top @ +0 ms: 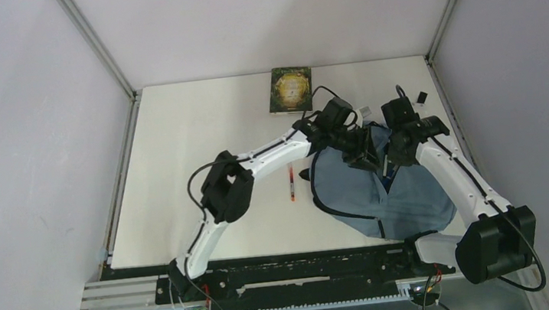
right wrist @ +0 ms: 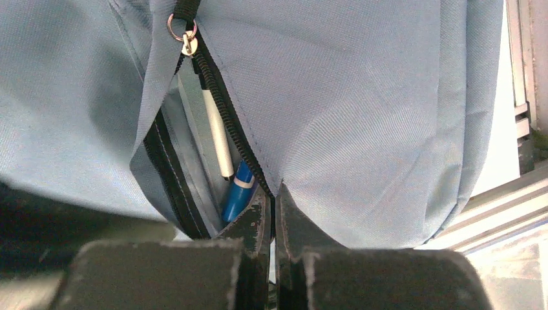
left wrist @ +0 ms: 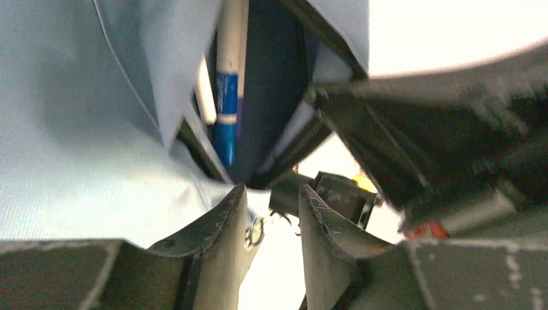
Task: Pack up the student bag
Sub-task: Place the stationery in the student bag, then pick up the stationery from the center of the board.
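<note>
The student bag (top: 383, 190) lies on the right of the table, blue-grey with black zip trim, its zip pocket open. Inside the opening I see a blue-and-white marker (right wrist: 236, 194) and a thin white pen (right wrist: 216, 139); the marker (left wrist: 226, 123) also shows in the left wrist view. My right gripper (right wrist: 274, 194) is shut on the pocket's zip edge, pinching fabric and zip. My left gripper (left wrist: 271, 197) stands open at the bag's top end, a small metal zip-pull ring (left wrist: 256, 231) hanging in the gap by its left finger. In the top view both grippers meet over the bag's far end (top: 371, 149).
A dark green book (top: 290, 89) lies at the back of the table. A thin red-and-black pen (top: 290, 183) lies on the white tabletop just left of the bag. The table's right edge and metal rail (right wrist: 517, 64) run close beside the bag.
</note>
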Robot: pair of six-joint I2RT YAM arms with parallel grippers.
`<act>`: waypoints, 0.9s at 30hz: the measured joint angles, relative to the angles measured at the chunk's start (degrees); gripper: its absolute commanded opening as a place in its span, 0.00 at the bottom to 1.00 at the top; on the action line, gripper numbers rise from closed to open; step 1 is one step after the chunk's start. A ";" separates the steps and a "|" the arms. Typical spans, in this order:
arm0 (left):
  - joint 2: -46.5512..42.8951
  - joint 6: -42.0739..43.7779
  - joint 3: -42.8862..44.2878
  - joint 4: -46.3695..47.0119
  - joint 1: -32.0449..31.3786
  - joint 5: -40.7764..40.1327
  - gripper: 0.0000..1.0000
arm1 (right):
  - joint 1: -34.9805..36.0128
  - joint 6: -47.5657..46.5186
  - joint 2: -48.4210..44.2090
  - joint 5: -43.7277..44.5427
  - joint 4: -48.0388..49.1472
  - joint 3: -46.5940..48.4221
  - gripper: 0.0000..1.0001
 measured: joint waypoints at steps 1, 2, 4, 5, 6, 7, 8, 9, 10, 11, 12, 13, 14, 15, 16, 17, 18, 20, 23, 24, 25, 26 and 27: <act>-1.90 2.05 -1.18 -1.77 -0.07 -0.68 0.41 | -0.22 -0.02 0.00 -0.02 0.04 0.00 0.00; -3.74 4.33 -2.01 -3.78 -0.13 -1.49 0.41 | -0.35 -0.09 0.00 -0.07 0.07 0.00 0.00; -7.58 8.76 -3.96 -7.15 -0.28 -3.65 0.43 | -0.59 -0.20 0.00 -0.22 0.09 0.00 0.00; -10.12 10.99 -5.75 -8.68 -0.37 -4.85 0.43 | -0.66 -0.20 0.00 -0.24 0.11 0.00 0.00; -12.41 12.70 -7.58 -9.86 -0.37 -5.99 0.42 | -0.72 -0.24 0.00 -0.31 0.13 0.00 0.00; -15.47 14.78 -10.51 -10.84 -0.35 -7.74 0.42 | -0.81 -0.35 0.00 -0.39 0.15 0.00 0.00; -18.88 16.70 -14.08 -12.07 -0.35 -9.90 0.42 | -0.90 -0.39 0.00 -0.42 0.22 0.00 0.00; -21.68 18.10 -17.11 -13.18 -0.35 -12.09 0.42 | -0.98 -0.42 0.00 -0.42 0.28 0.00 0.00; -24.41 19.54 -20.22 -14.43 -0.35 -14.84 0.43 | -1.05 -0.46 0.00 -0.44 0.33 0.00 0.00; -26.75 20.90 -23.37 -14.67 -0.35 -18.03 0.44 | -1.14 -0.50 0.00 -0.46 0.35 0.00 0.00; -29.22 22.21 -26.93 -15.23 -0.35 -22.01 0.46 | -1.25 -0.55 0.00 -0.52 0.48 0.00 0.00; -31.19 23.10 -30.10 -15.58 -0.28 -25.53 0.47 | -1.38 -0.59 0.00 -0.61 0.57 0.00 0.00; -32.63 23.82 -32.59 -15.78 -0.17 -28.59 0.49 | -1.46 -0.59 0.00 -0.70 0.68 0.00 0.00; -34.21 24.46 -35.78 -15.96 0.04 -32.74 0.50 | -1.60 -0.61 0.00 -0.87 0.76 0.00 0.00; -35.06 24.79 -37.68 -16.17 0.37 -35.52 0.51 | -1.66 -0.63 0.00 -1.03 0.81 0.00 0.00; -35.60 25.16 -39.28 -16.52 0.92 -38.12 0.51 | -1.70 -0.63 0.00 -1.11 0.87 0.00 0.00; -35.69 25.24 -40.24 -16.83 1.68 -40.09 0.51 | -1.70 -0.63 0.00 -1.22 0.96 0.00 0.00; -35.50 25.18 -41.13 -17.00 3.43 -42.42 0.50 | -1.70 -0.66 0.00 -1.40 1.07 0.00 0.00; -34.10 25.09 -41.31 -16.31 6.60 -43.54 0.52 | -1.70 -0.72 0.00 -1.49 1.09 0.00 0.00; -33.31 25.09 -41.31 -15.85 7.48 -43.60 0.55 | -1.70 -0.76 0.00 -1.49 1.09 0.00 0.00; -32.37 25.09 -41.29 -15.52 8.26 -43.69 0.56 | -1.70 -0.81 0.00 -1.49 1.09 0.00 0.00; -31.28 25.11 -41.29 -15.37 8.81 -43.67 0.57 | -1.70 -0.81 0.00 -1.49 1.09 0.00 0.00; -30.10 25.07 -41.24 -15.39 9.07 -43.67 0.57 | -1.70 -0.81 0.00 -1.49 1.09 0.00 0.00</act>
